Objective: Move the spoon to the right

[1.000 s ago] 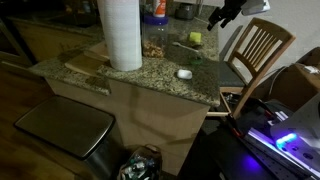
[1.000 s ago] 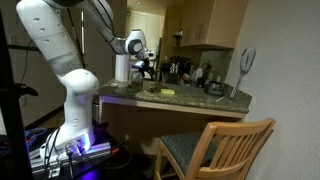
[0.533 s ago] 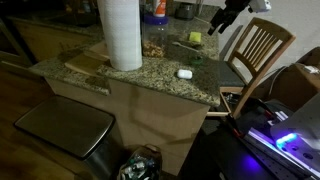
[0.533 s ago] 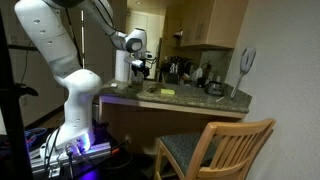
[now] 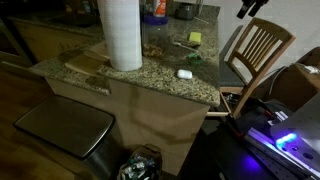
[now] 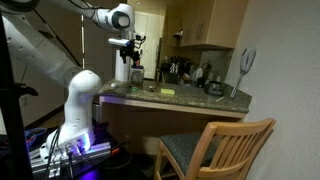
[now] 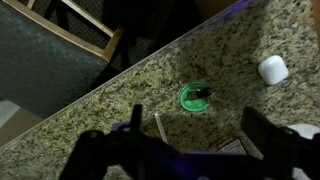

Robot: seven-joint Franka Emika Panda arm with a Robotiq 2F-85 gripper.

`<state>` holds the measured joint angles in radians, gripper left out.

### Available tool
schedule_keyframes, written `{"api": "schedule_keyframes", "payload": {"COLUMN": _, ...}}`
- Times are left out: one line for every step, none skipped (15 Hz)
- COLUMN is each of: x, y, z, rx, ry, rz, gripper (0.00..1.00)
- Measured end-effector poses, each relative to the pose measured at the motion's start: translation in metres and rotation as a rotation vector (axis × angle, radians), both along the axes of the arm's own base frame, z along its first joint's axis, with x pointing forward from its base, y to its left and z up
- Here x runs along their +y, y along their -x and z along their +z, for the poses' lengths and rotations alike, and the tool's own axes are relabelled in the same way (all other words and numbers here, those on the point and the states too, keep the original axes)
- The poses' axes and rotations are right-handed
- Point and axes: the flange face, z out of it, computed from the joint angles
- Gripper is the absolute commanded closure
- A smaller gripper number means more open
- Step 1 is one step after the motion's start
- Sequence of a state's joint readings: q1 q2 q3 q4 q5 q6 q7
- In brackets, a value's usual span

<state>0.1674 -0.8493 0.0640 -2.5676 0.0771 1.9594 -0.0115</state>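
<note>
Gripper [image 6: 128,50]: it hangs well above the granite countertop [image 6: 190,98] in an exterior view, clear of everything on it. In an exterior view it shows only at the 1 o'clock edge of the frame [image 5: 248,8], above the wooden chair [image 5: 255,52].

Hand state: in the wrist view the two dark fingers [image 7: 136,120] stand wide apart with nothing between them. They are blurred, but the gap is plain. The hand is empty.

Spoon [image 7: 158,124]: the wrist view resolves it only as a thin pale strip lying flat on the countertop. It sits just beside a green round item [image 7: 195,97], at about 7 o'clock from it and not touching. Its bowl cannot be made out. A dark piece sits on the green round item; what it is cannot be told.

Other items: a small white object [image 7: 272,68] lies at 2 o'clock from the green item, well apart from it. In an exterior view the same white object [image 5: 184,73] rests near the counter edge. A yellow-green sponge [image 5: 195,38] lies at 12 o'clock from it. A tall paper towel roll [image 5: 120,35] stands upright at 9 o'clock from the sponge.
</note>
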Motion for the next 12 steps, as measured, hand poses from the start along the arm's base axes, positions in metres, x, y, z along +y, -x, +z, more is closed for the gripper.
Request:
{"api": "schedule_keyframes", "payload": {"x": -0.001, "y": 0.012, "z": 0.011, "rx": -0.019, "ry": -0.002, "rz": -0.005, "gripper": 0.0}}
{"api": "schedule_keyframes", "payload": {"x": -0.002, "y": 0.019, "z": 0.016, "rx": -0.031, "ry": -0.004, "rz": -0.007, "gripper": 0.0}}
{"api": "schedule_keyframes", "payload": {"x": -0.002, "y": 0.022, "z": 0.019, "rx": -0.039, "ry": -0.004, "rz": -0.007, "gripper": 0.0}}
{"api": "schedule_keyframes", "payload": {"x": -0.001, "y": 0.022, "z": 0.018, "rx": -0.033, "ry": 0.006, "rz": -0.006, "gripper": 0.0}}
{"api": "schedule_keyframes", "payload": {"x": 0.0, "y": 0.02, "z": 0.014, "rx": -0.018, "ry": 0.02, "rz": -0.016, "gripper": 0.0}}
{"api": "schedule_keyframes", "payload": {"x": 0.0, "y": 0.013, "z": 0.006, "rx": 0.006, "ry": 0.03, "rz": -0.034, "gripper": 0.0}}
{"api": "schedule_keyframes", "payload": {"x": -0.002, "y": 0.001, "z": -0.005, "rx": 0.038, "ry": 0.038, "rz": -0.061, "gripper": 0.0}}
{"api": "schedule_keyframes", "payload": {"x": -0.005, "y": -0.013, "z": -0.02, "rx": 0.072, "ry": 0.048, "rz": -0.092, "gripper": 0.0}}
{"api": "schedule_keyframes", "payload": {"x": -0.009, "y": -0.028, "z": -0.036, "rx": 0.102, "ry": 0.055, "rz": -0.126, "gripper": 0.0}}
{"api": "schedule_keyframes", "payload": {"x": -0.012, "y": -0.043, "z": -0.052, "rx": 0.13, "ry": 0.06, "rz": -0.161, "gripper": 0.0}}
{"api": "schedule_keyframes", "payload": {"x": -0.015, "y": -0.058, "z": -0.066, "rx": 0.154, "ry": 0.058, "rz": -0.191, "gripper": 0.0}}
{"api": "schedule_keyframes", "payload": {"x": -0.018, "y": -0.074, "z": -0.08, "rx": 0.169, "ry": 0.053, "rz": -0.219, "gripper": 0.0}}
